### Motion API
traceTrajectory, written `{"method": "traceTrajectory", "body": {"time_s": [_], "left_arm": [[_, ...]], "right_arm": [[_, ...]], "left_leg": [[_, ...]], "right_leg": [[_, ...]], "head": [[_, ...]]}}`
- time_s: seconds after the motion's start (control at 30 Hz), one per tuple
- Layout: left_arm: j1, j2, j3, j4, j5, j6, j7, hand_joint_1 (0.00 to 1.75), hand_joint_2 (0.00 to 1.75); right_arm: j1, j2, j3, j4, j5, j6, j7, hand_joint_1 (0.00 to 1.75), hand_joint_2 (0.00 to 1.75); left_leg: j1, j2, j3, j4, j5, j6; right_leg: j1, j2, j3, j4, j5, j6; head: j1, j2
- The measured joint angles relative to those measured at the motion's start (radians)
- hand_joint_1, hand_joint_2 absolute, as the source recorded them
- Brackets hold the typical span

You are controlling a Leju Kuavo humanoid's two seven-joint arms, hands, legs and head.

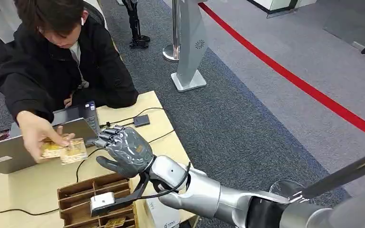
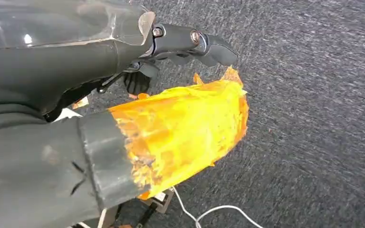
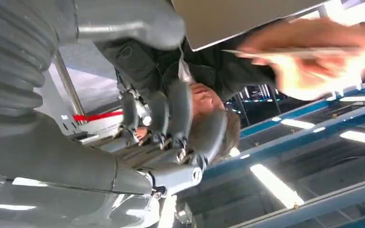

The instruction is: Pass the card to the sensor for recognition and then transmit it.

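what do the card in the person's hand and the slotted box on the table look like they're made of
The card: probably thin wood or stiff cardboard, matte tan with printed patterning; motion blur leaves it open. The slotted box: likely brown plywood or fibreboard, unvarnished, judging by its flat thin dividers and dull surface.

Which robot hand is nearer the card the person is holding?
Right. The right hand sits just beside the card over the table; the left hand hangs above carpet.
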Motion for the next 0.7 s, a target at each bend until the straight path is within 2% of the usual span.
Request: {"method": "traceTrajectory", "body": {"time_s": [0.03,0.07,0.27,0.37,0.5,0.7], "left_arm": [[0.0,0.0,0.0,0.0,0.0,0.001,-0.001,0.0,0.0],[0.0,0.001,-0.002,0.0,0.0,0.004,-0.002,0.0,0.0],[0.0,0.005,-0.003,0.0,0.0,-0.044,0.013,0.0,0.0],[0.0,0.003,0.001,0.0,0.0,-0.087,0.043,0.0,0.0],[0.0,0.001,0.006,0.0,0.0,-0.097,0.031,0.0,0.0],[0.001,-0.002,0.022,0.0,0.0,-0.109,0.036,0.0,0.0]], "right_arm": [[0.001,0.0,0.0,0.0,-0.005,-0.002,-0.002,0.0,1.75],[0.004,0.0,-0.001,-0.003,-0.013,-0.004,-0.006,0.0,0.0],[0.018,0.0,-0.002,-0.024,-0.025,-0.005,-0.02,0.0,0.0],[0.022,0.0,0.001,-0.037,-0.024,-0.005,-0.024,0.0,0.0],[0.035,0.0,0.004,-0.057,-0.033,-0.009,-0.028,0.0,0.0],[0.123,-0.003,0.0,-0.126,-0.147,-0.068,-0.099,0.0,0.0]], "left_leg": [[0.0,0.0,0.0,0.0,0.0,0.0],[0.0,0.0,0.0,0.0,0.0,0.0],[0.0,0.0,0.0,0.0,0.0,0.0],[0.0,0.0,0.0,0.0,0.0,0.0],[0.0,0.0,0.0,0.0,0.0,0.0],[0.0,0.0,0.0,0.0,-0.001,0.0]], "right_leg": [[0.0,0.0,0.0,0.0,0.0,0.0],[0.0,0.0,0.0,0.0,0.0,0.0],[0.0,0.0,0.0,0.0,0.0,0.0],[0.0,0.0,0.0,0.0,0.0,0.0],[0.0,0.0,0.0,0.0,0.0,0.0],[0.0,0.0,0.0,0.0,-0.001,0.0]], "head": [[0.0,0.0],[0.0,0.0],[0.0,0.0],[0.0,0.0],[0.0,0.0],[0.0,0.0]]}}
